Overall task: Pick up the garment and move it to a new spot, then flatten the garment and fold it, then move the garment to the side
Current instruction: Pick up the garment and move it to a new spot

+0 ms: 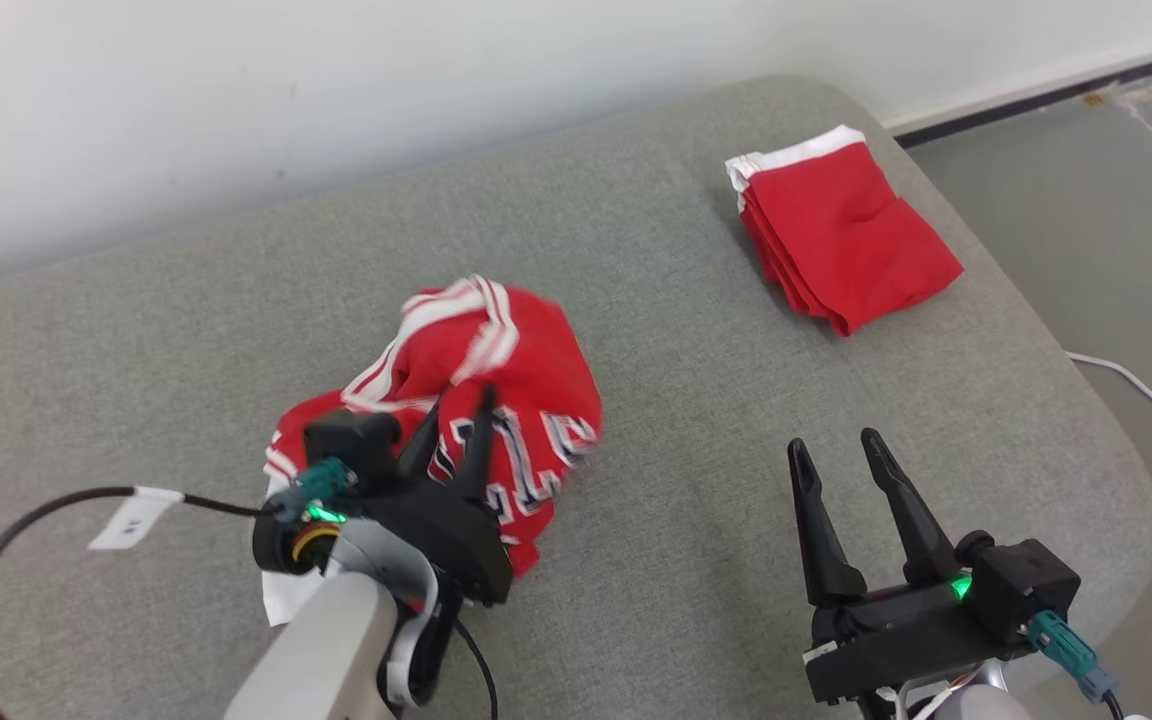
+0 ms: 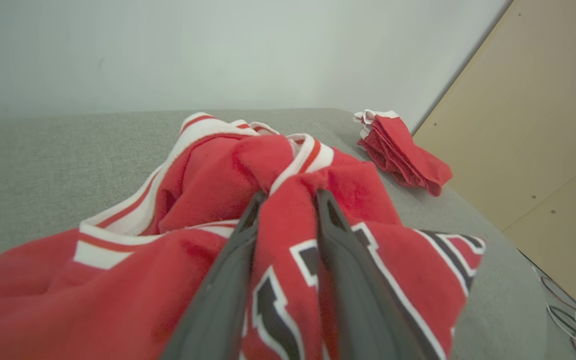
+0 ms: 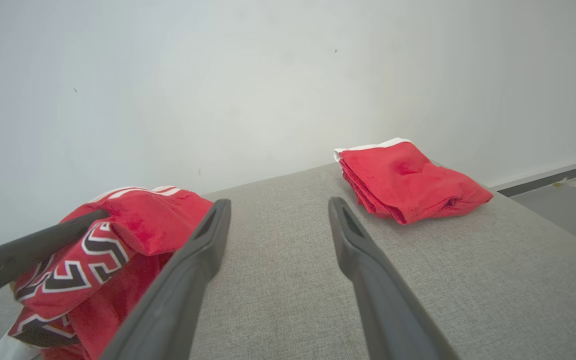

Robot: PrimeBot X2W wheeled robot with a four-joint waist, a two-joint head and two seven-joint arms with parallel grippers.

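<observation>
Jersey [image 1: 526, 350], red with white trim and black-and-white lettering, lies crumpled in a heap on grey cushion [image 1: 686, 450], well apart from the folded red pile [image 1: 846, 240], to the robot's left of it and nearer the robot. Left gripper [image 1: 459, 400] sits on top of the heap on the side away from the pile, its claw closed on a raised ridge of jersey cloth that fills the narrow gap between the two dark fingers. Right gripper [image 1: 833, 440] is nearer the robot than the pile and almost in line with it, claw wide open, nothing between the fingers, bare cushion beneath. The pile itself is neat, white band at its far edge, near the cushion's far corner. White cable [image 1: 1136, 385] on the floor beyond the pile's right side
</observation>
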